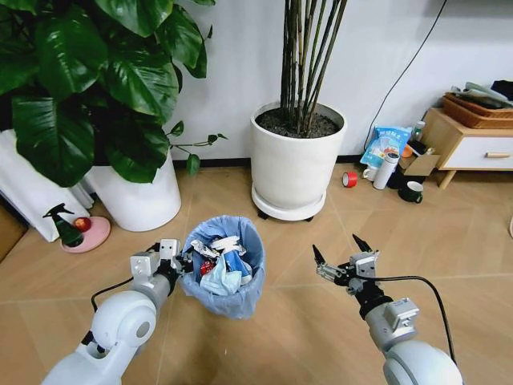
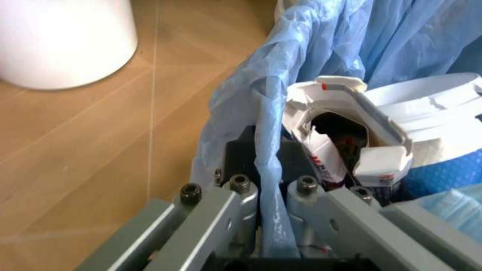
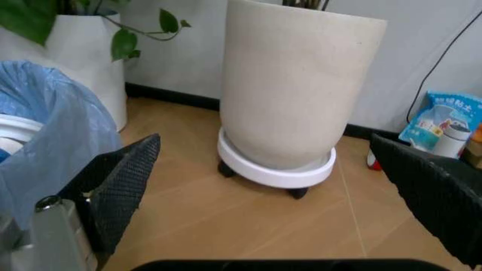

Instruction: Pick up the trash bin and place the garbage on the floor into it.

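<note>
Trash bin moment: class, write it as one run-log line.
left gripper: shut on trash bin rim | right gripper: open, beside bin | garbage: inside bin

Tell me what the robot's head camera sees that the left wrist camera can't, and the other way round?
Head view alone: the open right gripper hanging empty over the floor beside the trash bin, the bamboo planter, the red tape roll and the green mug.

Left wrist view alone: a close look at the left gripper's fingers pinching the bin's rim through the blue bag, and a torn white carton inside.

Both: the left gripper, the bin with its garbage, the leafy plant's white pot and the tiled floor.
</note>
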### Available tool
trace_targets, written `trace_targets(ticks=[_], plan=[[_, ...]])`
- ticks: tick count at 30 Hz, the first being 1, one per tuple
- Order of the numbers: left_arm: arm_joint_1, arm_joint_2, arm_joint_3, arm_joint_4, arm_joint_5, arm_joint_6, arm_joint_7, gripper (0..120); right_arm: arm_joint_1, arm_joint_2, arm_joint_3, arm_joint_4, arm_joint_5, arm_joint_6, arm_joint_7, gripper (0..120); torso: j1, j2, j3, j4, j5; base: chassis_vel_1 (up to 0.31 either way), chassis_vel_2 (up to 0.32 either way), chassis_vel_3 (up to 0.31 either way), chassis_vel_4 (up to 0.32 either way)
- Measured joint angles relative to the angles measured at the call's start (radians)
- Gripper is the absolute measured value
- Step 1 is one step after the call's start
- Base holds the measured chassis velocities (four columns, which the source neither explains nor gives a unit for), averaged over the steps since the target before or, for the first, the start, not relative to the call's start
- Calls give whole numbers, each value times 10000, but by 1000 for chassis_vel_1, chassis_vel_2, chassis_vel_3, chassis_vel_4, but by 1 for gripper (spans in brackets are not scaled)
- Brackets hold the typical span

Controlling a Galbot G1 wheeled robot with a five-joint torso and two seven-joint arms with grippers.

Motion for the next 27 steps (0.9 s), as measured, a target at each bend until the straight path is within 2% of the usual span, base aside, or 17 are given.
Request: trace_targets(ticks=[6, 9, 10, 12, 13, 15, 16, 17, 18, 19, 20, 23, 24, 26, 27], plan=[[18, -6, -4, -4, 12, -21, 3, 0, -4, -3, 15, 8, 6, 15, 2, 100, 0, 0, 0, 2, -2, 343, -193, -342, 193], [23, -17, -5, -6, 19, -23, 2, 0, -3, -14, 28, 8, 13, 28, 2, 100, -1, 0, -1, -1, 12, 389, -239, -382, 228], [42, -29, -5, -6, 28, -27, 4, 0, 5, -27, 44, 5, 28, 33, 4, 100, -1, 0, -1, -2, -5, 385, -270, -392, 246], [60, -35, -8, -7, 47, -35, 4, 0, 23, -39, 53, 1, 41, 34, 7, 100, -1, 0, -1, 1, -6, 421, -270, -377, 257], [77, -37, -13, -12, 62, -39, 4, 0, 42, -48, 55, -4, 51, 34, 8, 100, -2, 1, -2, -1, 16, 439, -266, -377, 257], [84, -42, -17, -16, 67, -49, 5, 0, 67, -70, 63, -11, 66, 35, 12, 100, -1, 0, 0, 1, -16, 415, -286, -401, 275], [84, -42, -17, -16, 67, -49, 5, 0, 67, -70, 63, -11, 66, 35, 12, 100, -1, 0, 0, 1, -16, 392, -286, -401, 283], [70, -41, -25, -19, 69, -65, 6, 0, 72, -81, 65, -20, 73, 35, 17, 100, -3, 1, -3, -3, 17, 402, -248, -393, 264], [58, -40, -32, -18, 69, -77, 5, 0, 76, -87, 69, -25, 77, 34, 19, 100, -2, 0, -1, -2, 14, 402, -295, -414, 264], [59, -43, -30, -17, 68, -81, 5, 0, 81, -91, 78, -33, 81, 35, 21, 100, -1, -1, 0, 1, -11, 402, -295, -414, 274], [59, -43, -30, -17, 68, -81, 5, 0, 81, -91, 78, -33, 81, 35, 21, 100, -1, -1, 0, 1, -11, 402, -295, -414, 274], [58, -52, -29, -17, 76, -101, 6, 0, 90, -93, 104, -51, 97, 41, 28, 100, -2, 0, 0, 0, 18, 406, -268, -394, 257], [64, -65, -23, -14, 76, -101, 5, 0, 94, -95, 115, -56, 110, 42, 31, 100, -1, 0, 0, 0, -14, 394, -270, -370, 258], [63, -69, -23, -14, 76, -107, 15, 0, 110, -100, 130, -58, 116, 45, 35, 100, -2, 0, -2, 0, -18, 393, -270, -370, 245], [62, -67, -23, -12, 79, -114, 16, 0, 119, -100, 130, -68, 121, 45, 35, 100, -2, 1, -1, -2, 13, 393, -231, -377, 245]])
